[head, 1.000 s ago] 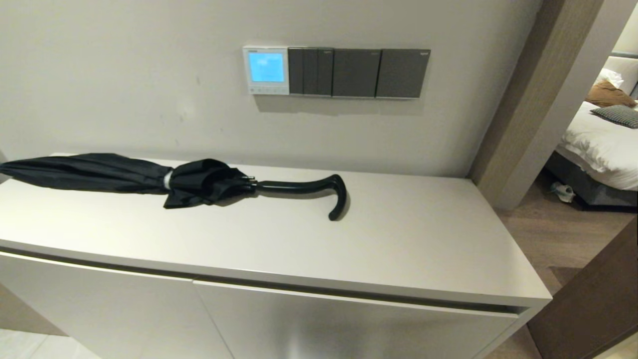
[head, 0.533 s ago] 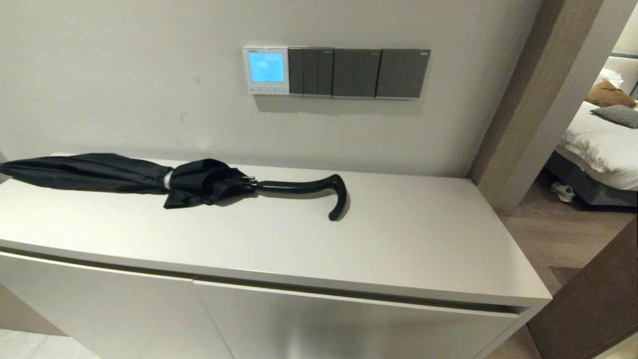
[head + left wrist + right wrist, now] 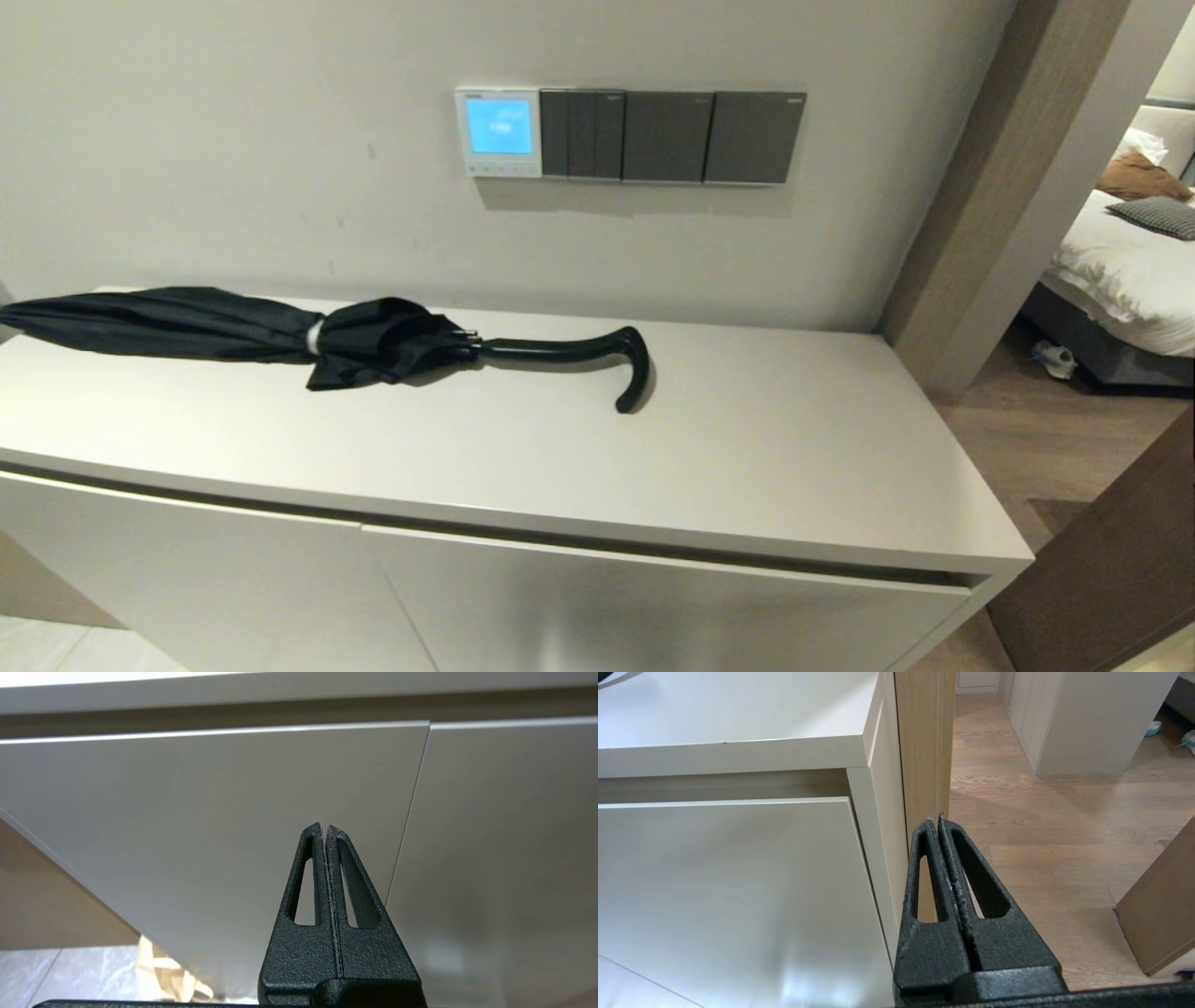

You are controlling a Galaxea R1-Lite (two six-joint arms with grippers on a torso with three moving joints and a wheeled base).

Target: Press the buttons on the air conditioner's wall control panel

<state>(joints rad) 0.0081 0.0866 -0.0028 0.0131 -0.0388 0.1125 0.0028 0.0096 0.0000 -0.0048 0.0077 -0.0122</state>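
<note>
Both the left gripper (image 3: 325, 828) and right gripper (image 3: 937, 821) are held pinched closed low by the cabinet (image 3: 747, 448), probably parked, the panel (image 3: 499, 132) untouched.

White square control panel (image 3: 499, 132) on wall, blue screen lit; tiny buttons (image 3: 498, 169) along bottom strip.

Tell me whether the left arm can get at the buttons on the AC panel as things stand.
Probably yes. The left gripper hangs shut, low before the cabinet doors. The buttons on the control panel sit uncovered above the cabinet; the umbrella lies flat, well below them.
</note>
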